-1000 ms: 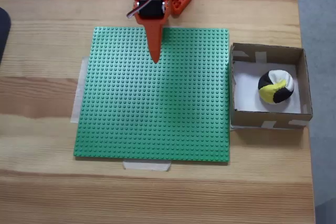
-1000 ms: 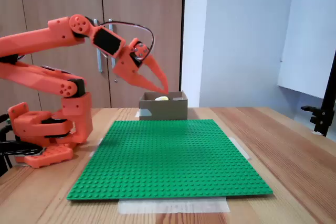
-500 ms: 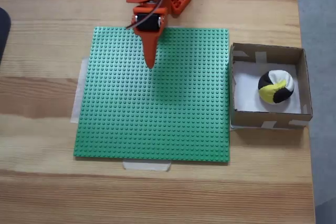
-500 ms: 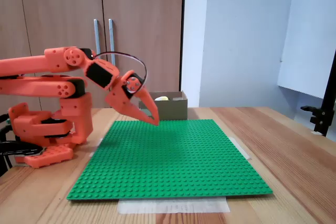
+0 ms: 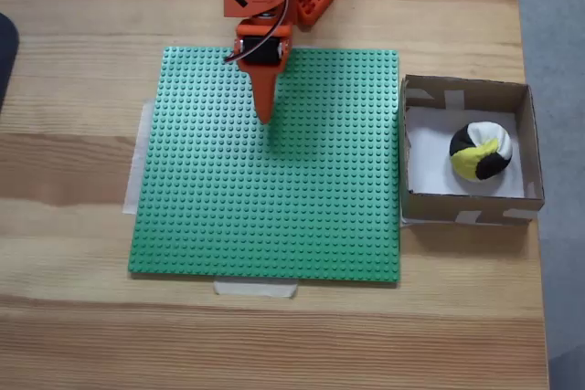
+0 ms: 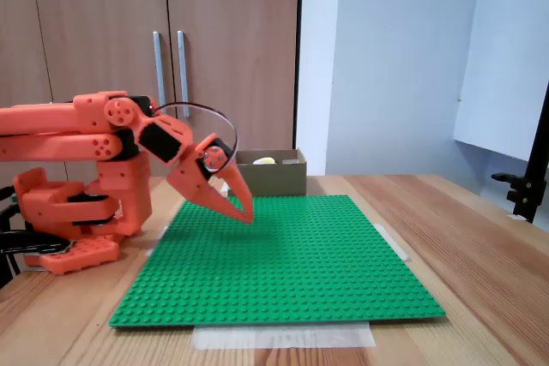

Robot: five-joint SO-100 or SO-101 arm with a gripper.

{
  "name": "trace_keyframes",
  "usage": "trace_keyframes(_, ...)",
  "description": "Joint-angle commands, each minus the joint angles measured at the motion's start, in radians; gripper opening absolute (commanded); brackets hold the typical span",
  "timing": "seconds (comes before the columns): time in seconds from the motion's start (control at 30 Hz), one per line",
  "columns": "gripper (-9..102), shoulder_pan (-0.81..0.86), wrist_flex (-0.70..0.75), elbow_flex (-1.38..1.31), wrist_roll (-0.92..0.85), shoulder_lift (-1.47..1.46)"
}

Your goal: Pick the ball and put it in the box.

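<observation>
In a fixed view from above, the ball (image 5: 480, 151) lies inside the box (image 5: 530, 143), on its white bottom, at the right edge of the green studded plate (image 5: 274, 207) on the wooden surface (image 5: 73, 162). The orange claw (image 5: 265, 116) points down over the plate's upper part, clenched and empty.

In a fixed view from the side, the claw (image 6: 246, 214) hangs just above the plate (image 6: 292, 272), fingers together. The box (image 6: 274, 176) stands behind, with a sliver of the ball (image 6: 264, 160) above its rim.

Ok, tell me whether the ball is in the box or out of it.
In. The ball lies on the white bottom of the box, inside its walls; the gripper is over the green baseplate, away from it.
</observation>
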Motion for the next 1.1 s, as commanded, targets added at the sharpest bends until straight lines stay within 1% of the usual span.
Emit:
trace_keyframes(0.0, -1, 0.012, -0.023, 0.038, -0.017, 0.009)
trace_keyframes(1.07, -1, 0.012, -0.066, 0.101, -0.005, 0.009)
